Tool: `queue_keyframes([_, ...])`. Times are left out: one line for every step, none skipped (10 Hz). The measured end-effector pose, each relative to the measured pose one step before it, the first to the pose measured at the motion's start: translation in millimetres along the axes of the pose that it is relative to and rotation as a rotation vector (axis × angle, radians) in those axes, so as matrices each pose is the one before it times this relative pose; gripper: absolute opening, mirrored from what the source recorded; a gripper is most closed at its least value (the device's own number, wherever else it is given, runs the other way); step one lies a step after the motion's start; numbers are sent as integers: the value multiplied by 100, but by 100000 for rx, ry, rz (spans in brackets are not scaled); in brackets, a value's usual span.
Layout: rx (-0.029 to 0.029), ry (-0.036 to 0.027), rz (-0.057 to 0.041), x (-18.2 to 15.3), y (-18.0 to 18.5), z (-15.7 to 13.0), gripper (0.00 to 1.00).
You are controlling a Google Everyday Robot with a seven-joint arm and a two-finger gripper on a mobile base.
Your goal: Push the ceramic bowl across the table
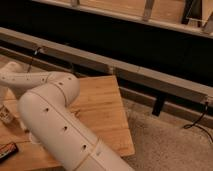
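Observation:
The wooden table (102,107) with its plank-striped top fills the lower left of the camera view. My white arm (55,125) rises from the bottom, bends at the elbow (57,90), and its forearm reaches left to the wrist (10,74) at the frame's left edge. The gripper is past that edge or hidden behind the arm and does not show. The maroon ceramic bowl does not show either; it is hidden by the arm or out of view.
A small whitish object with dark marks (5,115) stands on the table at the left edge. A flat dark item (7,149) lies at the bottom left. A grey rail (125,70) runs behind the table. Speckled floor (170,140) lies to the right.

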Motion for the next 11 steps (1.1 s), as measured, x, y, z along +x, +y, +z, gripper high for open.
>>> queue_keyframes([8, 6, 111, -125, 1, 23, 65])
queue_keyframes([-86, 155, 296, -150, -35, 45, 65])
queue_keyframes([-113, 158, 271, -49, -50, 66, 65])
queue_keyframes([-66, 147, 308, -50, -66, 106, 65])
queue_keyframes([-162, 6, 344, -93, -52, 85, 65])
queue_keyframes([-145, -17, 406, -123, -63, 90, 65])
queue_keyframes([-100, -52, 265, -94, -41, 21, 65])
queue_keyframes([-150, -135, 171, -129, 33, 12, 65])
queue_keyframes([-206, -287, 53, -194, 93, -20, 65])
queue_keyframes([-101, -356, -130, -216, 148, -44, 65])
queue_keyframes([-48, -159, -134, -143, 133, -16, 65])
